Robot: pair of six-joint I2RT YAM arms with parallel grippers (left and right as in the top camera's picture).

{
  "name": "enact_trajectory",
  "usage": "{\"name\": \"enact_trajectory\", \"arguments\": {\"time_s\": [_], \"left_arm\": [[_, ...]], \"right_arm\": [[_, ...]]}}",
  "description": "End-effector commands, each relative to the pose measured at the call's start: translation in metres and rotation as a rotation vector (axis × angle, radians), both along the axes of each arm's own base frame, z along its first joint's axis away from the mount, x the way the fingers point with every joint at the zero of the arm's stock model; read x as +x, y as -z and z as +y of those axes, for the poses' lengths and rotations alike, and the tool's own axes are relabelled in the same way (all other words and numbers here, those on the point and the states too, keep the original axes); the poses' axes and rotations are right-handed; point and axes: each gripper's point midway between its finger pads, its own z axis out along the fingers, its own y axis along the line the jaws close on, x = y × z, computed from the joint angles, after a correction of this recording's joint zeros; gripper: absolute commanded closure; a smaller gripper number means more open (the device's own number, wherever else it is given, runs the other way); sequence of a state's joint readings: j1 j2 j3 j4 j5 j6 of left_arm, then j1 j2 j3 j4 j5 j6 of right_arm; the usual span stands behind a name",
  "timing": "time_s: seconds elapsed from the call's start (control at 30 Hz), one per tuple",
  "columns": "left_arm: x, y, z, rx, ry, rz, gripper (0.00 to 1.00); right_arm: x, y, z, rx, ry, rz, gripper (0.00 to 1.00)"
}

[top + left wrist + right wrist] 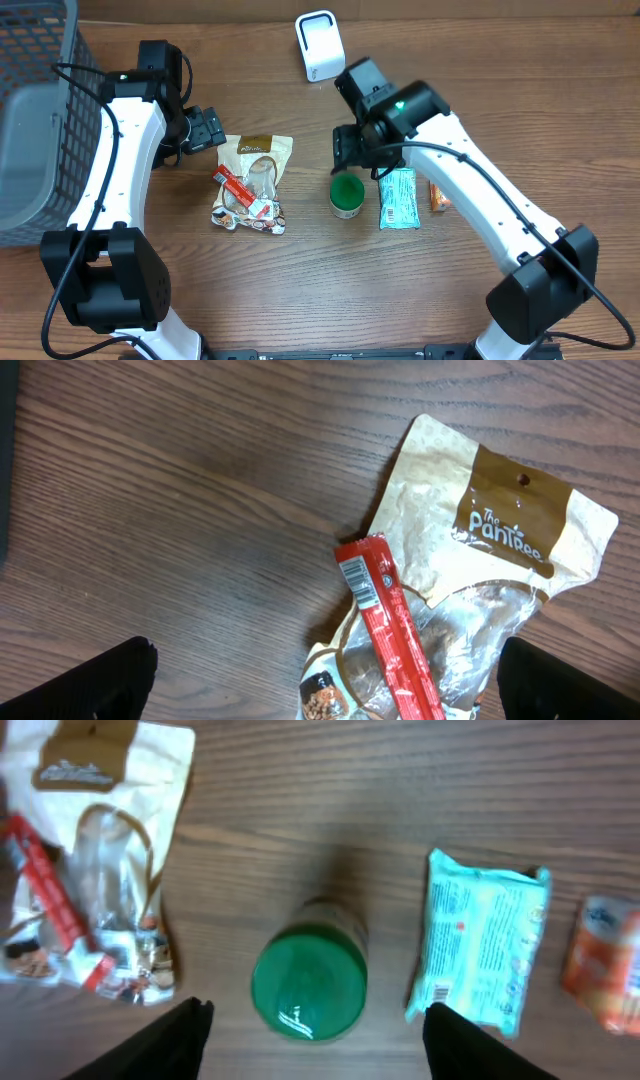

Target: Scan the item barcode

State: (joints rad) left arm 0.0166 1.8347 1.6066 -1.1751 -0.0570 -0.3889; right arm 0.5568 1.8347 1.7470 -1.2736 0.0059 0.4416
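At the table (300, 290), the R hand (350, 150) hangs straight above the green-lidded jar (347, 195), which stands upright mid-table between the snack pouch (255, 180) and the teal packet (398, 198). From the wrist cam its fingers (185, 1030) stand apart on either side of the lid and touch nothing I can see, so nothing is gripped. I read this as the pick-up step, w/ the jar as the item to scan; no barcode shows on it from any view. The next move, as I judge it, is to drop the fingers around the body, clamp, lift, then turn the label toward the white scanner (319, 45) at the far edge. That scanner is well apart from the jar, so it's a carry, not a nudge. The lid is round, glossy and probably hard plastic, and a smooth round wall could slip if the grip is off-centre. The L hand (210, 128) is wide apart too, idle over the pouch: crinkled tan film w/ a clear window and a slim red stick (395, 630) lying across it, barcode end up. The teal packet is a flat, shiny pillow pack, w/ an orange packet (438, 195) just beside it. A grey mesh basket (30, 130) sits at the left.
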Motion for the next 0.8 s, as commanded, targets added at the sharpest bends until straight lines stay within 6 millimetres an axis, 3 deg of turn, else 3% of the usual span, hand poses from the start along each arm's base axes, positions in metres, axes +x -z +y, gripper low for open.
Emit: {"name": "enact_trajectory", "arguments": {"time_s": [0.0, 0.1, 0.2, 0.43, 0.77], "left_arm": [[0.004, -0.007, 0.001, 0.008, 0.014, -0.024, 0.0], [0.004, -0.007, 0.001, 0.008, 0.014, -0.024, 0.0], [0.004, -0.007, 0.001, 0.008, 0.014, -0.024, 0.0], [0.004, -0.007, 0.001, 0.008, 0.014, -0.023, 0.0], [0.004, -0.007, 0.001, 0.008, 0.014, -0.023, 0.0]], "right_arm": [[0.014, -0.051, 0.006, 0.068, 0.012, -0.092, 0.3], [0.012, -0.075, 0.002, 0.08, 0.018, -0.111, 0.3], [0.005, -0.074, -0.002, 0.071, 0.05, -0.076, 0.23], [0.0, -0.031, -0.005, 0.009, 0.07, 0.03, 0.0], [-0.018, 0.051, -0.008, -0.035, 0.191, 0.145, 0.0]]}}
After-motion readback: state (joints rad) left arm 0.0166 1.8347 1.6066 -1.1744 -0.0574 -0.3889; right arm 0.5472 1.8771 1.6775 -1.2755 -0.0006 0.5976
